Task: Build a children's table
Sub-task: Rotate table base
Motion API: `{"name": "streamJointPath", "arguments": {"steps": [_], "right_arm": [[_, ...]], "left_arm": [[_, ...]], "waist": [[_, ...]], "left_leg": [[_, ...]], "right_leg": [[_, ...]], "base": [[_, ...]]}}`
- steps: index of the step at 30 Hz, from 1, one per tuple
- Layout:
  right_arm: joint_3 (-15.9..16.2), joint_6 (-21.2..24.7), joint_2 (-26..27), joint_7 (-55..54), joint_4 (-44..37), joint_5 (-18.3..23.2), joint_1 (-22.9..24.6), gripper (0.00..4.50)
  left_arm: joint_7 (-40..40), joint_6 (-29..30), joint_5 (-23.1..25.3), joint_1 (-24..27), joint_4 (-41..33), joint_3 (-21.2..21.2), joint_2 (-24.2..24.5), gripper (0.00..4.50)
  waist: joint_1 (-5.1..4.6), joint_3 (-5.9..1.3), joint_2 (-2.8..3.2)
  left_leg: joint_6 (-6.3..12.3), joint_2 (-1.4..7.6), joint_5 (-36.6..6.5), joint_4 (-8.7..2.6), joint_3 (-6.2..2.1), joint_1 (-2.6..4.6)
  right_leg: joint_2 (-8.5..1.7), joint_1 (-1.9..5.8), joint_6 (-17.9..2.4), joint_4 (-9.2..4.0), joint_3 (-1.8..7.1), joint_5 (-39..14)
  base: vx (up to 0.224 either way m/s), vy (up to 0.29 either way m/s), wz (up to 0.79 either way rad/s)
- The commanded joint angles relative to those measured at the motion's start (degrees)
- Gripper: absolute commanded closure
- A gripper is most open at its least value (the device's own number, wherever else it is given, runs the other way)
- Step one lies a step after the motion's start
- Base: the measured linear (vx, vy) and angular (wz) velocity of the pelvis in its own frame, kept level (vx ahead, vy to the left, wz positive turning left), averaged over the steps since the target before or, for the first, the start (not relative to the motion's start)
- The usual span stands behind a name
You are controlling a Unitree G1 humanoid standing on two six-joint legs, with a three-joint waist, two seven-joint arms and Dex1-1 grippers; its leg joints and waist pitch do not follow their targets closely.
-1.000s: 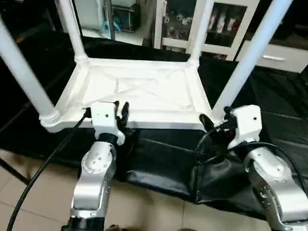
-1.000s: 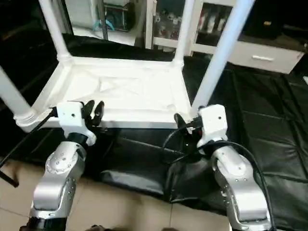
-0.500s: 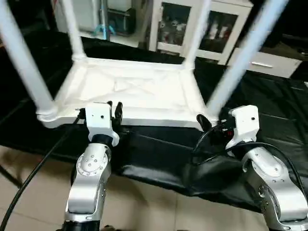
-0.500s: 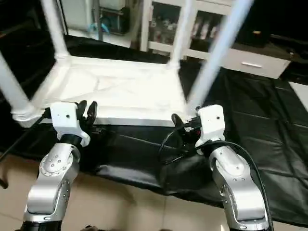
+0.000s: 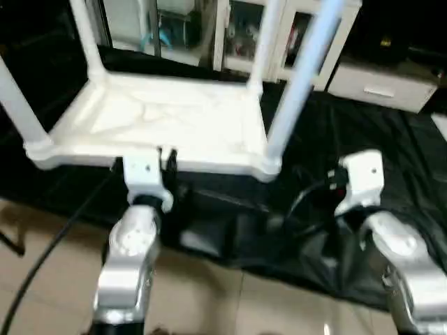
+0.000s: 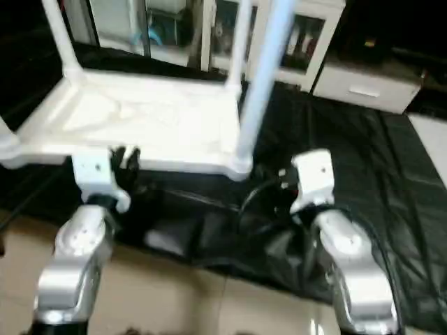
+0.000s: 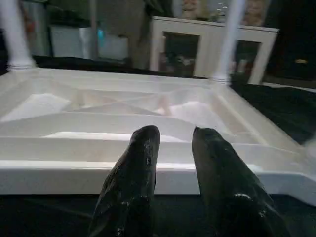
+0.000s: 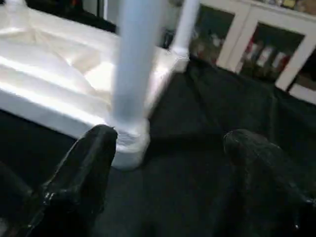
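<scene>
The children's table lies upside down on the black-covered work table (image 5: 391, 139). Its ribbed tabletop (image 5: 160, 118) faces up, and its legs stand in the corner sockets, such as the near right leg (image 5: 297, 77) and the near left leg (image 5: 17, 105). My left gripper (image 5: 166, 159) sits at the middle of the tabletop's front rim (image 7: 59, 170). Its fingers (image 7: 143, 148) are a small gap apart with nothing between them. My right gripper (image 8: 170, 138) stands wide open over the black cover. The near right corner socket (image 8: 129, 143) is beside one finger, apart from it.
White cabinets with glass doors (image 5: 237, 35) and a white drawer unit (image 5: 380, 84) stand behind the work table. A black cable (image 5: 49, 251) hangs off the left arm over the tiled floor (image 5: 56, 279). The black cover bunches up at the front edge (image 5: 230, 230).
The whole view has shifted and tilted. The table's near right corner now lies farther left of my right gripper. My left gripper is still at the front rim.
</scene>
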Motion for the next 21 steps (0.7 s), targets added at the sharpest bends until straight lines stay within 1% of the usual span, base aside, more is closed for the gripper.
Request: {"name": "streamJointPath", "arguments": {"steps": [1, 2, 3, 4, 5, 6, 7, 8, 9, 10, 11, 12, 13, 14, 15, 16, 17, 18, 19, 20, 21], "right_arm": [[-1.1, 0.8, 0.1, -0.6, -0.4, 0.2, -1.3, 0.71], [-1.1, 0.8, 0.1, -0.6, -0.4, 0.2, -1.3, 0.71], [-0.8, 0.7, 0.3, -0.7, -0.4, 0.1, -1.4, 0.71], [-0.9, 0.7, 0.3, -0.7, -0.2, 0.1, -1.6, 0.71], [-0.9, 0.7, 0.3, -0.7, -0.2, 0.1, -1.6, 0.71], [-0.7, 0.4, 0.3, -0.3, 0.6, 0.3, -1.8, 0.71], [-0.4, -0.1, 0.4, -0.2, 1.3, 0.2, -1.7, 0.71], [-0.2, -0.5, 0.5, -0.2, 2.0, 0.1, -1.8, 0.71], [-0.4, 0.1, 1.2, -0.2, 3.1, 0.8, -2.1, 0.71], [-0.6, 0.5, 1.5, -0.4, 3.4, 1.0, -2.2, 0.71], [-0.6, 0.7, 1.6, -0.4, 3.6, 1.1, -2.3, 0.71], [-0.3, 0.6, 1.7, -0.4, 4.1, 0.7, -2.6, 0.71], [-0.1, 0.5, 1.7, -0.3, 4.4, 0.7, -2.7, 0.71], [0.2, 0.6, 1.7, 0.0, 4.7, 0.7, -3.3, 0.71], [0.3, 0.7, 1.7, 0.1, 4.9, 0.7, -3.6, 0.71], [0.7, 0.5, 1.5, 0.4, 5.4, 0.5, -3.9, 0.71], [1.5, 0.0, 0.9, 1.7, 6.0, 0.4, -4.2, 0.71], [2.0, -0.4, 0.5, 2.5, 6.4, 0.3, -4.4, 0.71], [1.9, -0.4, 0.5, 2.5, 6.4, 0.4, -4.4, 0.71], [1.6, -0.3, 1.0, 2.6, 6.3, 1.1, -4.5, 0.71], [1.6, -0.5, 1.3, 2.8, 6.4, 1.3, -4.6, 0.71]], "left_arm": [[-0.9, 1.0, -0.1, 0.1, -2.5, -0.8, 0.9, 3.1], [-0.9, 1.0, -0.1, 0.1, -2.5, -0.8, 0.9, 3.1], [-1.3, 1.1, -0.2, 1.0, -3.2, -0.8, 1.2, 3.1], [-1.3, 1.3, -0.1, 1.1, -3.4, -0.8, 1.2, 3.1], [-1.3, 1.3, -0.1, 1.1, -3.4, -0.8, 1.2, 3.1], [-1.5, 1.9, 0.1, 1.3, -3.7, -1.1, 1.4, 3.1], [-1.7, 1.9, 0.3, 1.5, -3.9, -1.3, 1.7, 3.1], [-1.8, 2.0, 0.4, 1.6, -4.0, -1.4, 1.9, 3.1], [-1.8, 2.3, 0.9, 1.7, -4.2, -1.8, 2.4, 3.1], [-1.6, 2.4, 0.7, 1.8, -4.4, -1.8, 2.3, 3.1], [-1.5, 2.4, 0.6, 1.9, -4.5, -1.8, 2.3, 3.1], [-1.1, 2.4, 0.5, 2.6, -4.9, -1.5, 2.0, 3.1], [-0.9, 2.4, 0.7, 2.9, -5.0, -1.5, 2.0, 3.1], [-1.0, 2.5, 0.7, 3.2, -5.3, -1.4, 2.1, 3.1], [-0.9, 2.6, 0.9, 3.4, -5.6, -1.4, 2.1, 3.1], [-0.6, 2.9, 1.1, 3.7, -6.0, -1.4, 2.1, 3.1], [-0.1, 3.2, 1.8, 4.4, -6.8, -1.7, 2.0, 3.1], [0.3, 3.4, 2.1, 4.8, -7.3, -1.9, 2.1, 3.1], [0.3, 3.4, 2.1, 4.9, -7.4, -1.9, 2.1, 3.1], [0.5, 3.7, 2.1, 5.5, -8.3, -2.1, 2.1, 3.1], [0.6, 4.0, 2.1, 5.8, -8.9, -2.2, 2.2, 3.1]], "waist": [[0.39, -1.54, -1.07], [0.1, -1.25, -0.86], [-0.59, -0.93, -0.5], [-1.38, -0.48, 0.05], [-1.92, -0.38, 0.57], [-3.15, -0.41, 0.53], [-3.74, -0.1, 1.4], [-4.03, -0.11, 1.53], [-4.74, -0.01, 1.72], [-5.58, -0.09, 1.39], [-5.81, -0.3, 1.38], [-5.66, -1.07, 0.95], [-5.86, -1.09, 1.1], [-5.51, -1.28, 0.21], [-4.72, -1.95, -0.89], [-4.13, -2.51, -0.27], [-4.09, -2.71, -0.3], [-4.01, -2.81, -0.05], [-4.0, -2.93, 0.03], [-3.78, -3.49, -0.42], [-3.58, -3.93, -0.21]], "left_leg": [[-2.41, 2.07, -16.1, -4.07, -0.57, 1.82], [-3.26, 1.92, -18.6, -4.28, -0.38, 2.38], [-3.67, 1.81, -22.7, -4.65, -0.32, 3.49], [-4.14, 1.96, -28.0, -5.04, -0.55, 4.92], [-4.27, 2.32, -30.5, -5.67, -0.89, 5.45], [-4.74, 3.33, -35.8, -7.02, -1.87, 5.06], [-4.78, 4.03, -39.2, -8.38, -2.55, 5.64], [-4.94, 4.27, -40.3, -8.87, -2.85, 5.55], [-5.19, 4.31, -41.4, -9.41, -2.97, 5.95], [-5.33, 4.07, -41.2, -9.39, -2.93, 6.03], [-5.18, 3.8, -39.7, -9.21, -2.75, 5.65], [-3.68, 3.06, -32.6, -8.74, -1.96, 4.32], [-4.86, 3.62, -31.4, -8.29, -0.58, 6.81], [-5.09, 3.93, -27.6, -8.44, -0.03, 7.26], [-2.13, 2.88, -20.9, -8.54, -0.28, 3.24], [0.9, 1.97, -15.8, -7.73, 0.73, 3.43], [2.19, 1.85, -13.1, -7.41, 0.83, 3.69], [4.68, 1.97, -8.5, -7.28, 0.78, 4.2], [6.01, 2.05, -6.2, -7.22, 0.73, 4.78], [9.8, 1.81, 0.9, -6.71, 0.28, 5.09], [14.49, 1.55, 9.0, -6.17, -0.44, 6.97]], "right_leg": [[-4.09, 2.35, 2.3, -9.67, 2.67, -41.1], [-3.57, 1.97, 1.8, -10.24, 2.22, -45.1], [-2.74, 2.02, -0.2, -11.07, 1.01, -48.7], [-1.88, 1.97, -2.0, -11.83, -0.8, -48.6], [-1.53, 2.5, -2.9, -11.76, -1.71, -44.9], [-0.81, 4.15, -3.9, -11.14, -3.36, -37.5], [-0.72, 4.63, -5.6, -10.48, -3.85, -30.2], [-0.85, 5.14, -6.3, -10.2, -4.01, -27.7], [-0.93, 5.29, -7.7, -10.08, -4.17, -23.6], [-1.39, 5.76, -8.6, -10.43, -4.41, -22.9], [-1.73, 6.27, -9.0, -10.65, -4.2, -22.8], [-2.53, 7.79, -10.0, -11.07, -3.07, -22.2], [-1.87, 5.82, -11.2, -11.07, -2.01, -22.8], [-1.26, 5.59, -13.4, -10.21, -1.63, -19.2], [-1.72, 8.95, -13.1, -9.75, -1.44, -14.6], [-2.33, 9.22, -12.8, -10.44, -0.7, -15.5], [-2.31, 9.18, -13.7, -10.15, -0.51, -13.7], [-1.8, 8.89, -15.7, -9.59, -0.79, -9.3], [-1.37, 8.59, -16.6, -9.09, -1.01, -6.3], [-0.73, 8.82, -17.7, -7.68, -1.48, 0.6], [0.06, 7.75, -18.0, -6.29, -2.13, 6.7]], "base": [[-0.074, -0.109, -0.03], [-0.074, -0.109, -0.03], [-0.059, -0.057, -0.05], [0.0, 0.0, 0.0], [0.0, 0.0, 0.0], [0.0, 0.0, 0.0], [0.027, 0.056, -0.19], [0.027, 0.056, -0.19], [0.034, 0.053, -0.16], [0.058, 0.046, -0.15], [0.058, 0.046, -0.15], [0.093, 0.04, -0.14], [0.101, 0.033, -0.26], [0.101, 0.033, -0.26], [0.101, 0.027, -0.34], [0.128, 0.013, -0.08], [0.128, 0.013, -0.08], [0.158, 0.001, 0.11], [0.172, -0.002, 0.06], [0.172, -0.002, 0.06], [0.207, -0.006, 0.05]]}}
